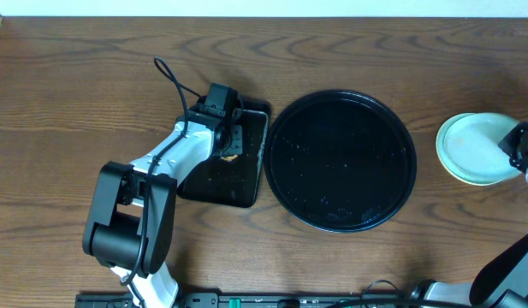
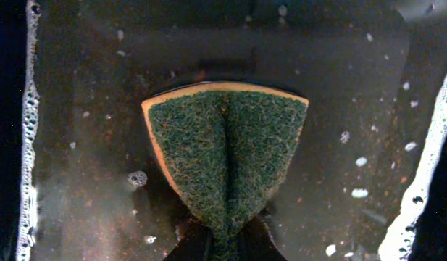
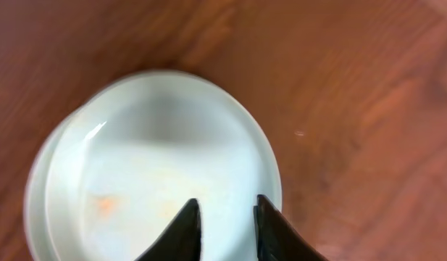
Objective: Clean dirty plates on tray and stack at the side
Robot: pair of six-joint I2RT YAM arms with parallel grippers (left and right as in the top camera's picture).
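**Overhead:** The round tray (image 1: pixel 341 162) lies bare at mid-worktop (image 1: pixel 75 85). The plates (image 1: pixel 471 147) sit stacked well off to its right, on the wood and clear of the rim. The right claw (image 1: pixel 522 147) hangs at the stack's right edge, so the plates lie just to its left (nearly under it). The left claw (image 1: pixel 231 147) is on the tray's far side, low over the small tray (image 1: pixel 246 184), with the sponge (image 1: pixel 230 156) at its tip. The whole round tray lies between it and the stack, so the right arm is plainly the nearer.

**Left wrist:** The left claw (image 2: pixel 223 250) is clamped on the sponge (image 2: pixel 227 156). It pinches the green scouring face into a crease that runs straight away from the fingers, and the orange backing shows along the far edge. The wet floor of the small tray (image 2: pixel 85 94) lies beneath, with suds along both side walls.

**Right wrist:** The right claw (image 3: pixel 227 225) stands a little parted, with nothing between its fingers. Its tips are over the near part of the top plate, and white plate surface shows in the gap. The plates (image 3: pixel 158 145) fill the left and centre of the view, with a second rim peeping out at the left. A faint orange tint lingers low on the top plate's face (blur makes it hard to judge). Bare worktop (image 3: pixel 353 87) lies to the right.

By these views the stacking looks all but done. Any coming move appears to turn on the left claw letting go of the sponge and the right claw moving in over the stack.
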